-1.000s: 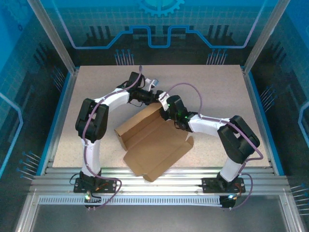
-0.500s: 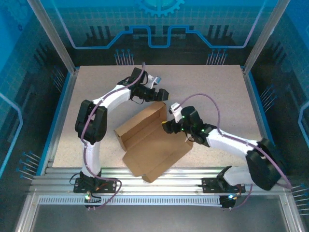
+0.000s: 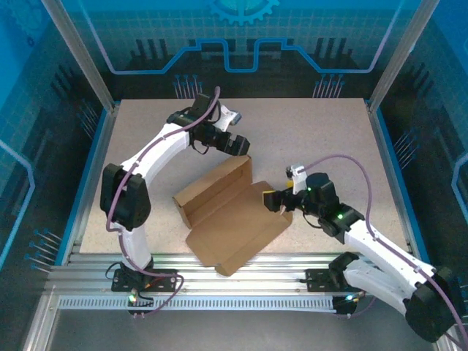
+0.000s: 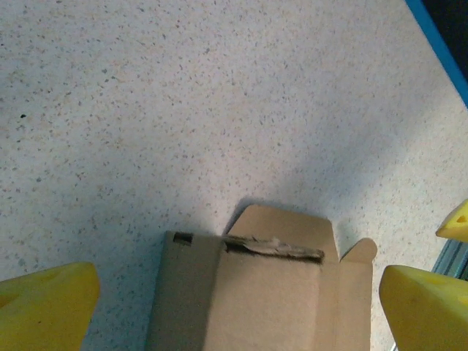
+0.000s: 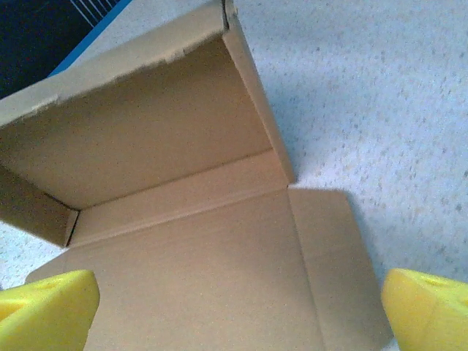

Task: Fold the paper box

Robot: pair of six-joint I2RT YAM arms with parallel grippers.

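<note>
**Operator:** Where is the box sitting?

**Spotter:** Your paper box [image 3: 232,219] lies on the table [image 3: 329,139], about the middle and toward the near edge, between your two arms. It is open. The big panel lies flat, a long wall stands up along the far side, and a short wall stands at the left end.

**Operator:** And my left gripper?

**Spotter:** Your left gripper [image 3: 238,142] hangs just beyond the far right corner of that long wall. In your left wrist view the yellow fingers [image 4: 45,303] sit at the two lower corners, spread wide with nothing clamped. Below and between them you see the end of the box, with a rounded tab, a ragged edge along a slot and a small dark slot at the left. The fingers are clear of the cardboard.

**Operator:** The right one?

**Spotter:** Your right gripper [image 3: 272,198] is at the box's right edge, just beside the small side flap that lies flat on the table. Its jaws are spread wide and hold nothing. Your right wrist view looks into the box, where the long wall stands at the back, an upright end panel is on the right and the big panel lies below. I can't tell whether a fingertip touches the cardboard.
</note>
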